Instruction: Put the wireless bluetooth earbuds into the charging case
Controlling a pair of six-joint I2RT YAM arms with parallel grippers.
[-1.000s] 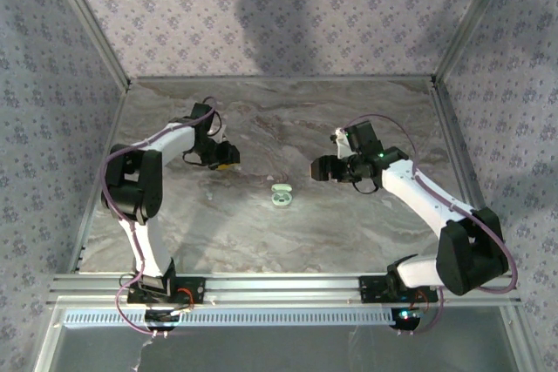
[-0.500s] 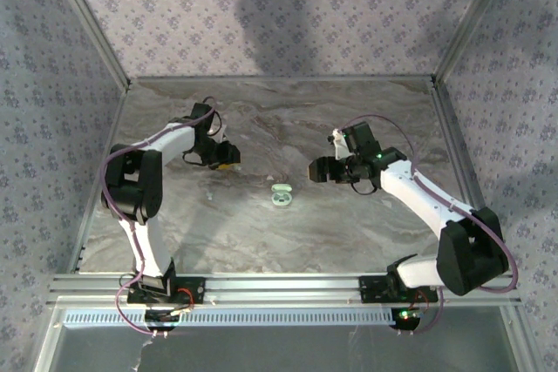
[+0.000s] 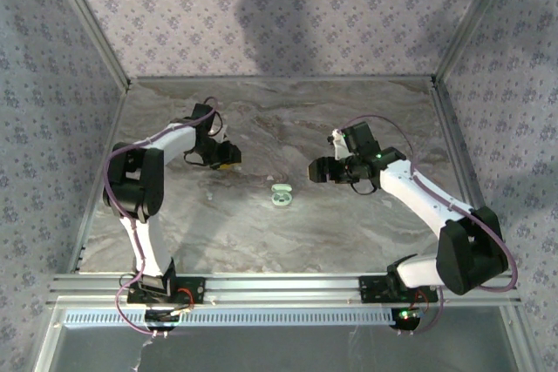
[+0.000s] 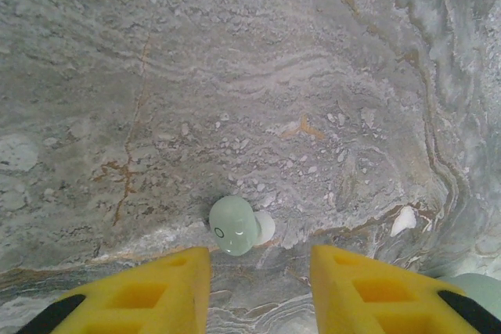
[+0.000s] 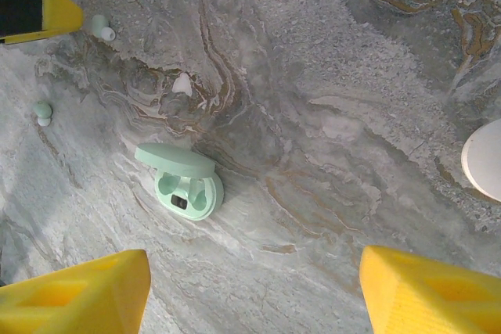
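Observation:
A pale green earbud (image 4: 233, 225) with a white tip lies on the marble, just ahead of my left gripper's (image 4: 261, 271) left yellow finger (image 4: 160, 287). That gripper is open and holds nothing. From the right wrist the same earbud (image 5: 100, 26) sits beside a left finger (image 5: 39, 7), and a second earbud (image 5: 42, 111) lies a little nearer. The mint charging case (image 5: 182, 181) stands open with both sockets empty, mid-table (image 3: 281, 195). My right gripper (image 5: 250, 303) hovers open to the right of the case (image 3: 318, 169). The left gripper (image 3: 227, 161) is left of and beyond the case.
A white rounded object (image 5: 485, 160) sits at the right edge of the right wrist view. A pale green rounded shape (image 4: 479, 291) shows at the lower right of the left wrist view. Metal frame rails (image 3: 288, 287) bound the marble table.
My right gripper has edged slightly to the left. The left arm, the case and the earbuds have stayed where they were.

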